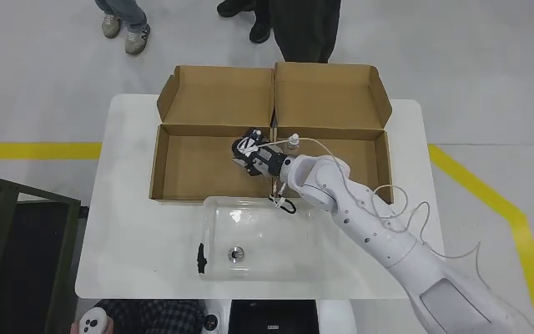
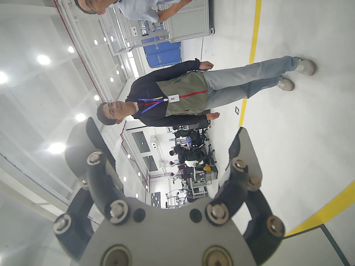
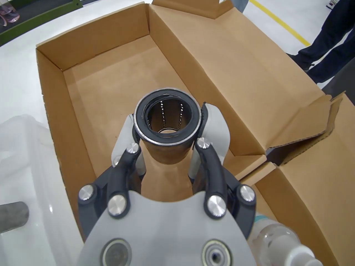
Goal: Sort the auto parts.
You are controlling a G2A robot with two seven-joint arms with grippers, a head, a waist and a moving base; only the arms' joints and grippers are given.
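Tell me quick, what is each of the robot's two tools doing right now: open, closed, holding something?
Left tool: open, holding nothing.
Right tool: closed on a black cylindrical bearing, over the cardboard box.

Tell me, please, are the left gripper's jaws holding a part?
No, the jaws of the left gripper stand wide apart with nothing between them.

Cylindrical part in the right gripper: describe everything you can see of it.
The cylindrical part is a short, dark, metal-looking sleeve with a black end ring and rows of small balls lining its open bore. The right gripper clamps its sides, open end toward the wrist camera, over the cardboard box.
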